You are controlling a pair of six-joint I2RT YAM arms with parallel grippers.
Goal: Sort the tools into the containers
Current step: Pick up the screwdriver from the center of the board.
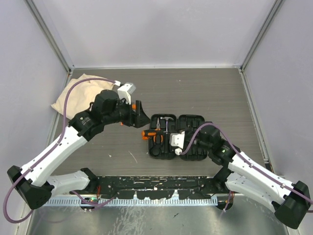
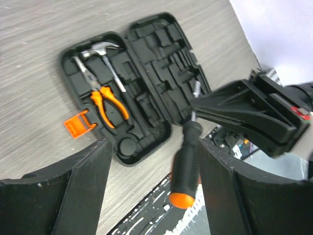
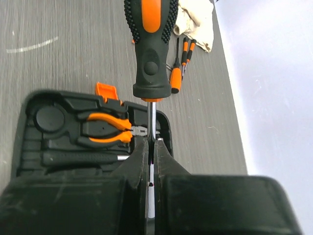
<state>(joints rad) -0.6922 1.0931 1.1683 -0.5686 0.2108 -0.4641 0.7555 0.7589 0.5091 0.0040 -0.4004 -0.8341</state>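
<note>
Grey wood-grain desk walled by plain white panels, seen from above. An open black tool case lies at the centre, both halves flat so its moulded recesses face up. In the left half, a small claw hammer and orange-handled pliers sit in their shaped recesses. An orange latch juts from that half's outer edge.

The right arm's jaws are clenched on the steel shaft of a large screwdriver. Its black-and-orange handle sticks out beyond the tips, above the case. The grip on the thin shaft probably leaves the handle free for the left arm to take.

The left arm's jaws hang released and empty at 10 o'clock of the case, seemingly moving in to take the screwdriver's handle.

Several slim screwdrivers lie loose on the desk beside a cream cloth at 10 o'clock.

No brand, label or writing is readable anywhere.
</note>
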